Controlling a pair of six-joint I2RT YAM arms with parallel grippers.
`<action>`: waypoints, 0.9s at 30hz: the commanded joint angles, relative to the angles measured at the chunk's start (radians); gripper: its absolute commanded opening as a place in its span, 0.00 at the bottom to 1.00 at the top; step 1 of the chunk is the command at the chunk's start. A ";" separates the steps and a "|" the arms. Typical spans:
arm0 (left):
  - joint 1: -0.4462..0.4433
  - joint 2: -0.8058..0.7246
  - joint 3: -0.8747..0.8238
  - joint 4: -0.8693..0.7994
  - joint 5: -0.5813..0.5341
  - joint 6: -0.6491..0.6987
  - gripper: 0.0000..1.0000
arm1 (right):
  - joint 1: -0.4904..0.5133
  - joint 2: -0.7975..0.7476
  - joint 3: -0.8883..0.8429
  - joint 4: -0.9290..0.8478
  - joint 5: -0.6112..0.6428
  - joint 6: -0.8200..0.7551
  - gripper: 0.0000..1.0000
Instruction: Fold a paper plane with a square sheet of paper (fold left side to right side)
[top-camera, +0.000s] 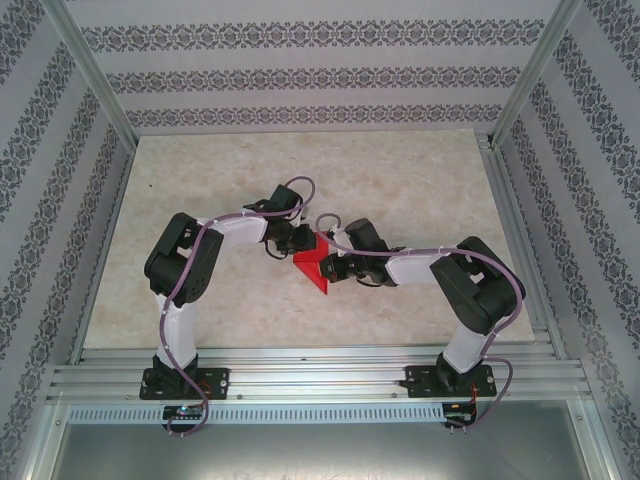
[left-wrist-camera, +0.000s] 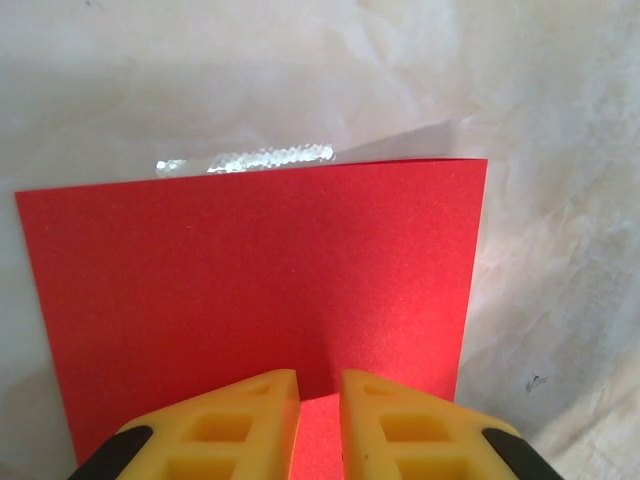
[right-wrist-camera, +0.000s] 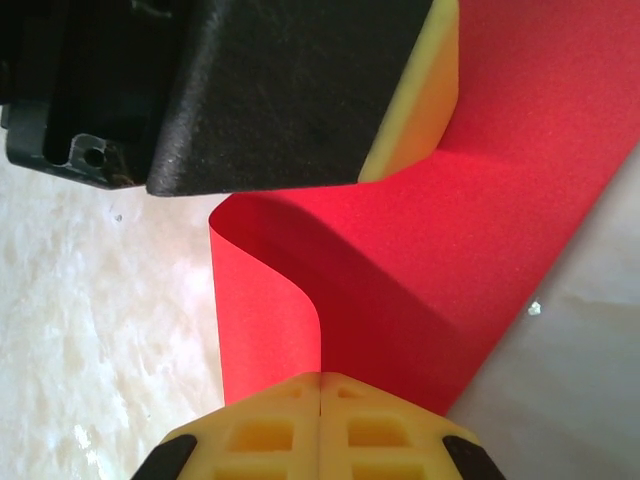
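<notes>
The square sheet of paper (top-camera: 312, 268) is bright red and lies mid-table, partly folded over between both arms. In the left wrist view it is a red panel (left-wrist-camera: 250, 290) with a straight top edge. My left gripper (left-wrist-camera: 319, 375) rests on it with its yellow fingers a narrow gap apart, red paper showing between them. In the right wrist view the sheet (right-wrist-camera: 480, 220) curls up in a loop, and its free edge runs into my right gripper (right-wrist-camera: 320, 378), which is shut on it. The left finger's pad (right-wrist-camera: 415, 110) presses on the sheet beyond. The paper plane is still being folded.
The table top (top-camera: 400, 180) is pale marbled beige, inside patterned walls with metal posts (top-camera: 95, 75) at the back corners. Aluminium rails (top-camera: 320, 375) run along the near edge. Both grippers (top-camera: 298, 243) (top-camera: 333, 268) meet closely over the paper.
</notes>
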 joint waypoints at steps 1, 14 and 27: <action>-0.017 0.060 -0.001 -0.035 -0.033 0.021 0.21 | -0.011 0.018 0.018 0.020 -0.011 0.009 0.00; -0.018 0.070 0.003 -0.040 -0.038 0.023 0.21 | -0.023 0.016 -0.005 0.020 0.016 0.014 0.00; -0.020 0.078 0.006 -0.049 -0.048 0.026 0.21 | -0.027 -0.009 -0.037 0.033 0.020 0.025 0.00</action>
